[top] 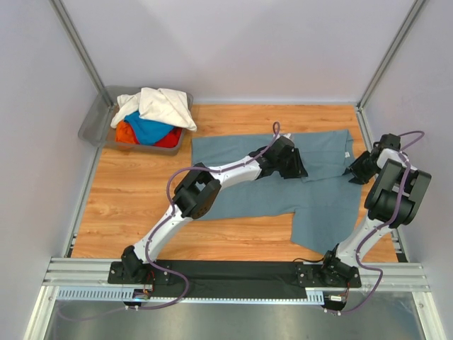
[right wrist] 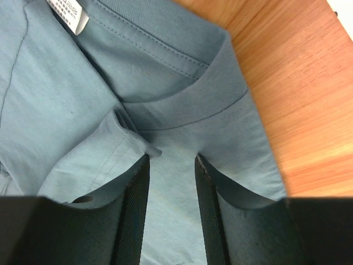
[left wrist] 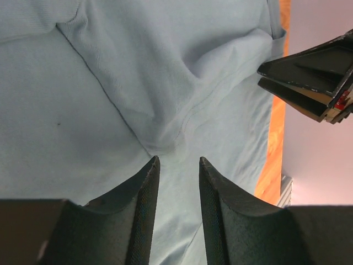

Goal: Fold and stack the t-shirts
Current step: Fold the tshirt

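A large slate grey-blue t-shirt point(top: 233, 195) lies spread over the wooden table. My left gripper point(top: 299, 170) hovers low over the shirt's upper middle. Its jaws are open, and a raised wrinkle of the t-shirt point(left wrist: 165, 141) lies just ahead of the left gripper point(left wrist: 179, 160). My right gripper point(top: 354, 172) is at the shirt's right edge by the white neck label point(top: 347, 154). There the right gripper point(right wrist: 171, 159) presses open into the cloth below the ribbed collar point(right wrist: 182, 105), with flat cloth between its fingers and the label point(right wrist: 69, 14) beyond. More t-shirts fill a bin: cream-white point(top: 163, 106), bright blue point(top: 145, 129), red-orange point(top: 126, 132).
The grey plastic bin point(top: 95, 120) stands at the back left corner. White walls with metal posts close in the table on three sides. Bare wood point(top: 127, 191) lies left of the shirt. The right gripper point(left wrist: 309, 83) shows close by in the left wrist view.
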Available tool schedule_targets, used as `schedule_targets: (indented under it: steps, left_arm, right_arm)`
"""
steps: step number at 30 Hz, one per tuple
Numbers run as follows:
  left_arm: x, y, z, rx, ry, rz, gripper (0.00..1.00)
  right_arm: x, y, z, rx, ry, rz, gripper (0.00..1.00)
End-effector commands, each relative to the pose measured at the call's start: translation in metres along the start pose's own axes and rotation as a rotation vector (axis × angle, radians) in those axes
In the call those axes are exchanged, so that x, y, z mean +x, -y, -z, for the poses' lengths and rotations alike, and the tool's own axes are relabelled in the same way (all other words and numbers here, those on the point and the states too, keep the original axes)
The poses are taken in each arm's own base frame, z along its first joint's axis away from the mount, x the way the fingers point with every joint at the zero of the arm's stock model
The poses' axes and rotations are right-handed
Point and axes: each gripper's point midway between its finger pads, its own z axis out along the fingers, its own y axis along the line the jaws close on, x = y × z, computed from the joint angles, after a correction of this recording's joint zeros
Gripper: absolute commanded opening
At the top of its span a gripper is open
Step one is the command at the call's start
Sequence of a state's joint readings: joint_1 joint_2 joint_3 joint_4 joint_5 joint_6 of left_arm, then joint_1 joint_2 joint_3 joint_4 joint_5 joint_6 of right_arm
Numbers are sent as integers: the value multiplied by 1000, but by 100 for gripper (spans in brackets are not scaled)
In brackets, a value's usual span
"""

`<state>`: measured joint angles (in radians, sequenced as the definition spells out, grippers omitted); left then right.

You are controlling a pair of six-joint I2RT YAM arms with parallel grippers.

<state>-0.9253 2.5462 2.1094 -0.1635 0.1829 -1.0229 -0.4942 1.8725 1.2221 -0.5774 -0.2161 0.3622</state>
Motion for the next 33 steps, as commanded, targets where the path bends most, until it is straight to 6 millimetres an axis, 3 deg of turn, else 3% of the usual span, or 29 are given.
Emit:
schedule_targets:
  steps: [1, 12, 22, 27, 32, 33]
  left_arm:
    - [9, -1, -9, 15, -10, 27, 42]
    - [17, -14, -23, -12, -17, 68, 47]
    - [16, -12, -28, -7, -19, 66, 29]
    - [8, 0, -22, 10, -6, 44, 21]
    - [1, 10, -14, 28, -5, 25, 11]
    - [0, 9, -13, 23, -5, 21, 10]
  right_arm:
    - [-18, -11, 3, -43, 50, 0, 40]
    - [-21, -16, -1, -71, 49, -1, 39]
    - [-26, -20, -4, -86, 47, -6, 36]
    - [-28, -22, -3, -93, 49, -1, 33]
    - [-28, -24, -3, -101, 42, 0, 20]
    - [-29, -24, -2, -99, 43, 1, 9]
